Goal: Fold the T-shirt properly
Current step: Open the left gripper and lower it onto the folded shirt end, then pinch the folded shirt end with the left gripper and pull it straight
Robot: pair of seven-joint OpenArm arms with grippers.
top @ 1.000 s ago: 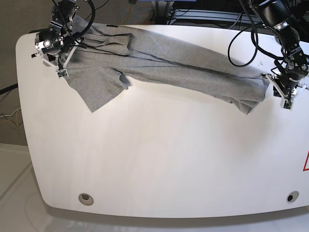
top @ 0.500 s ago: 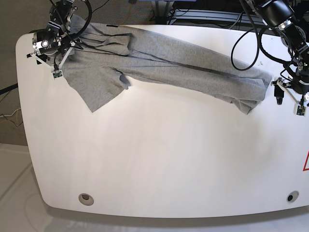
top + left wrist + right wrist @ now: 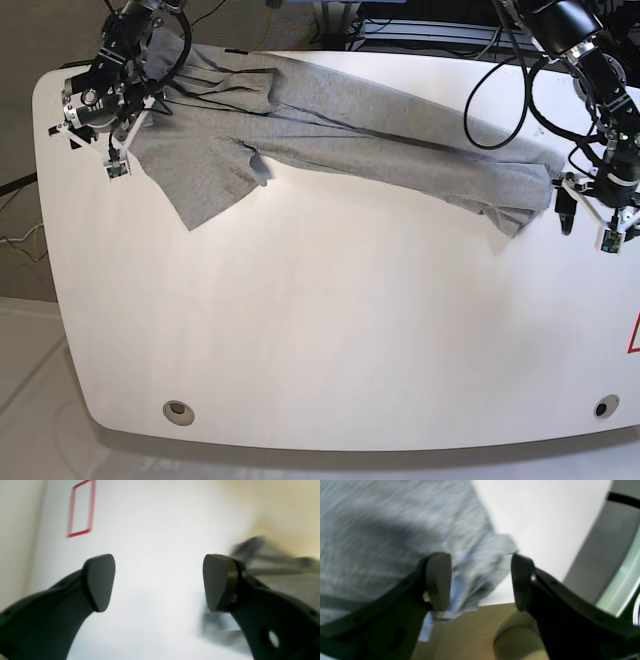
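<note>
The large heather-grey cotton T-shirt [image 3: 340, 135] is left stretched in a long band across the far side of the white table [image 3: 330, 340] (presumably to flatten it), both the left gripper [image 3: 590, 215] and right gripper [image 3: 92, 130] being spread open, empty, just off its ends.

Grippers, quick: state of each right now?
Left gripper: open, holding nothing, only bare table between its jaws.
Right gripper: open, over the T-shirt edge, not gripping it.
</note>
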